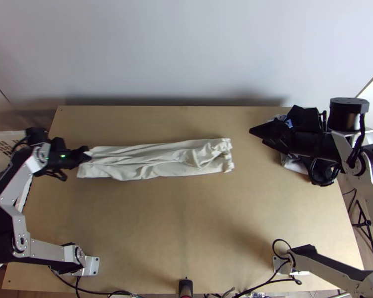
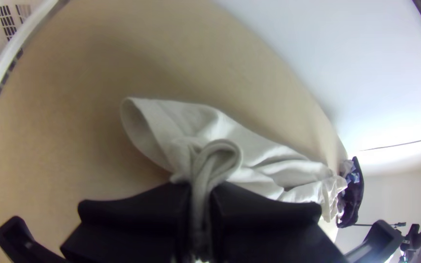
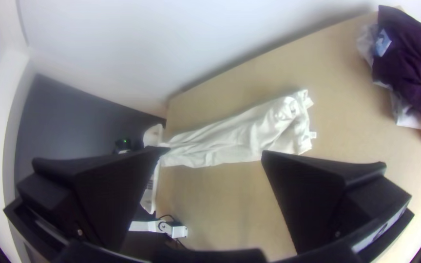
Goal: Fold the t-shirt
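On the wooden table (image 1: 186, 223) we see the cream t-shirt (image 1: 137, 166) in a long strip, 1 end clamped in the left gripper (image 1: 85, 153); the right gripper (image 1: 256, 136) holds its 2 fingers apart. A blue patch (image 3: 382, 43) edges the purple garment (image 3: 410, 70).

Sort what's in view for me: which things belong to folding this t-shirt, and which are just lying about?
For the folding:
Cream t-shirt, in a long, narrow strip
Left gripper, holding one end
Right gripper, open, off the cloth

Apparently just lying about:
Dark purple garment, bunched
Pale cloth under it
White openwork basket, at the left
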Controlling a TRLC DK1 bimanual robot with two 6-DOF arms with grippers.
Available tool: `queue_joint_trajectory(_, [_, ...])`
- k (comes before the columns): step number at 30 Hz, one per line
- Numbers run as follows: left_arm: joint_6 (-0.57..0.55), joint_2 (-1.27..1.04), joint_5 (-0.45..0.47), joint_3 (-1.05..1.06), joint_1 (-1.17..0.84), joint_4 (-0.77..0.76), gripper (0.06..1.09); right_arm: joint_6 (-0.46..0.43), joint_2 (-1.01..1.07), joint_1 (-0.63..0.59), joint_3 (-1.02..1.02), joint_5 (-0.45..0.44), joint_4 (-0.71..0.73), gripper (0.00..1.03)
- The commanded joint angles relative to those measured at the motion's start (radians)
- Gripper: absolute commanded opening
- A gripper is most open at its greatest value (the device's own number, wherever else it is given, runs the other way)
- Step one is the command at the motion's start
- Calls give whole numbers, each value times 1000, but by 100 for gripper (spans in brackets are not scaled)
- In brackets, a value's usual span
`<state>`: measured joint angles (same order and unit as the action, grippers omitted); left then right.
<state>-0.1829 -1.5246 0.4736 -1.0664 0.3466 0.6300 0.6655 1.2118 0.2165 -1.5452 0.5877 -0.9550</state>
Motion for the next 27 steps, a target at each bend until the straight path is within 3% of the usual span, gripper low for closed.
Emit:
queue_joint_trajectory(1, [148, 78, -10, -32, 92, 134, 9, 3, -21, -9, 37, 0, 19, 99])
queue_joint_trajectory(9, [126, 99, -66, -104, -29, 198, 9, 20, -21, -11, 48, -2, 44, 99])
queue_joint_trajectory(20, [-52, 76, -213, -84, -373, 82, 9, 26, -63, -20, 123, -2, 45, 99])
queue_joint_trajectory(27, [-156, 9, -254, -165, -509, 74, 9, 26, -74, -32, 135, -2, 47, 99])
